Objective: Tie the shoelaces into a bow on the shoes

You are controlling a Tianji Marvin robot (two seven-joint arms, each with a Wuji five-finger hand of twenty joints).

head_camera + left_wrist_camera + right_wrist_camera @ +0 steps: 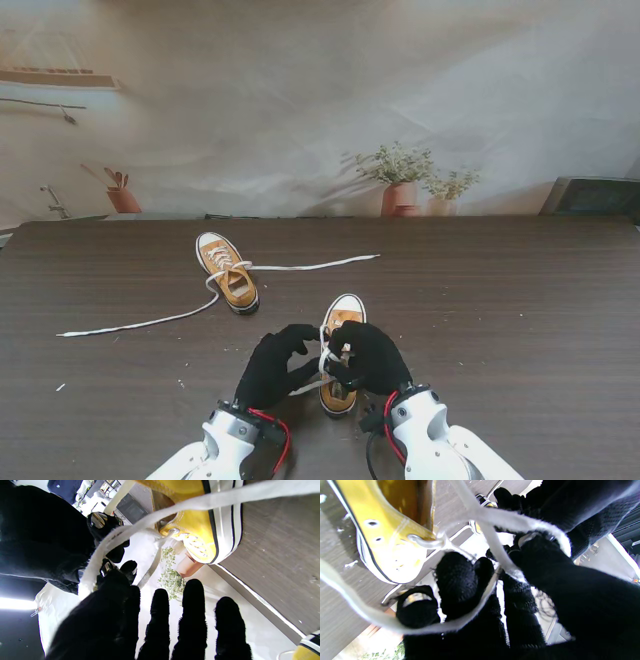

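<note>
The near mustard sneaker [340,345] lies between my two black-gloved hands, toe pointing away from me. My left hand [275,368] is at its left side, and my right hand [372,358] is at its right side. A white shoelace [324,352] runs between them over the shoe's opening. In the left wrist view the shoelace [175,507] curves down into the thumb-and-forefinger pinch of my left hand [117,605], the other fingers [192,620] straight. In the right wrist view the shoelace [495,517] loops around the curled fingers [460,580] of my right hand, beside the sneaker [390,530].
A second mustard sneaker [228,272] lies farther away to the left, untied. One lace end [330,264] trails right and the other lace end [130,325] trails left. Potted plants [400,180] stand beyond the table's far edge. Small crumbs dot the dark wooden table [520,320].
</note>
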